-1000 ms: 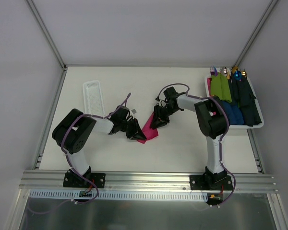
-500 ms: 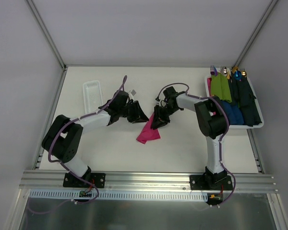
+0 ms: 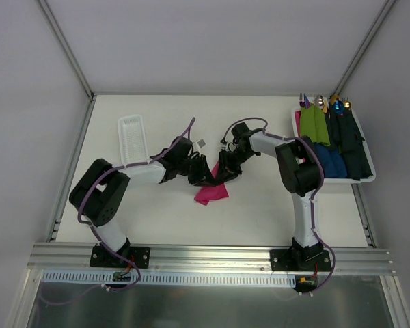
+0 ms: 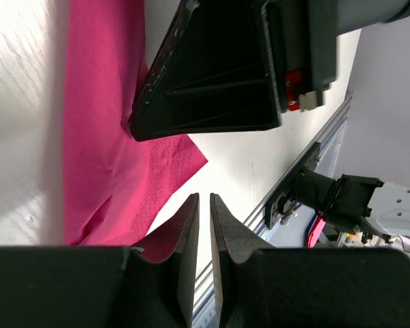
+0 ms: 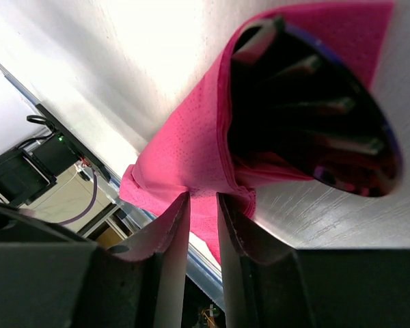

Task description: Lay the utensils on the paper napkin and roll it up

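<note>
The magenta paper napkin (image 3: pixel 210 193) lies mid-table, rolled loosely into a tube. In the right wrist view the napkin (image 5: pixel 184 157) opens like a cone, and the dark fork and spoon (image 5: pixel 307 116) lie inside it. My right gripper (image 3: pixel 223 172) is at the roll's far end, its jaws (image 5: pixel 203 195) closed to a narrow gap on a fold of the napkin. My left gripper (image 3: pixel 206 176) is beside it at the same end. In the left wrist view my left gripper (image 4: pixel 204 197) is shut and empty some way above the table, with the napkin (image 4: pixel 102 150) to its left.
A white ridged tray (image 3: pixel 132 137) lies at the back left. A white tray (image 3: pixel 369 179) at the right edge holds a green bundle (image 3: pixel 314 123) and blue and navy bundles with utensil tips. The two grippers are very close together.
My left gripper left the napkin's near-left side, swung up and moved over beside the right gripper at the roll's far end. The right gripper stayed put.
</note>
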Controlling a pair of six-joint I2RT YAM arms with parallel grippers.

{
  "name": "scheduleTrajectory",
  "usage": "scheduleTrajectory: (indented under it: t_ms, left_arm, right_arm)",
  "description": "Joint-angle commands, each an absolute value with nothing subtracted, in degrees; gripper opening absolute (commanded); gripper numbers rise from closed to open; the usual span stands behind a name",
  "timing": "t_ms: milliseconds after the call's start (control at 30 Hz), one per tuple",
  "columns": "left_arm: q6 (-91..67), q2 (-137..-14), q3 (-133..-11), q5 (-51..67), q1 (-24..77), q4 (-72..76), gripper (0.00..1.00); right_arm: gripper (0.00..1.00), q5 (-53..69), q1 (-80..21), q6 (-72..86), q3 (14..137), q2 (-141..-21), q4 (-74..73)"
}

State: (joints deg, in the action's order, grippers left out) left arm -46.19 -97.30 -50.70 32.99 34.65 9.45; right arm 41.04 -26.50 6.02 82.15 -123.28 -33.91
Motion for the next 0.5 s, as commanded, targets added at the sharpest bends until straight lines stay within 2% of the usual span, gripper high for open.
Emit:
scheduleTrajectory:
  t_ms: [0, 300, 467]
  left_arm:
    - [-45.26, -99.74, -49.66, 34.02, 36.03, 11.34, 0.11]
    - [-44.38, -103.88, -43.87, 30.41, 36.48, 14.4, 0.1]
    - [-46.75, -104.15, -38.24, 34.44, 34.64, 28.0, 0.11]
  right_arm:
    - [0.26, 36.12, -26.63, 2.99, 83.41, -125.33, -34.63]
    - [0.27, 35.51, -27.42, -1.39, 85.34, -125.68, -36.3]
    - [0.27, 34.81, -28.74, -5.0, 89.72, -127.53, -39.19]
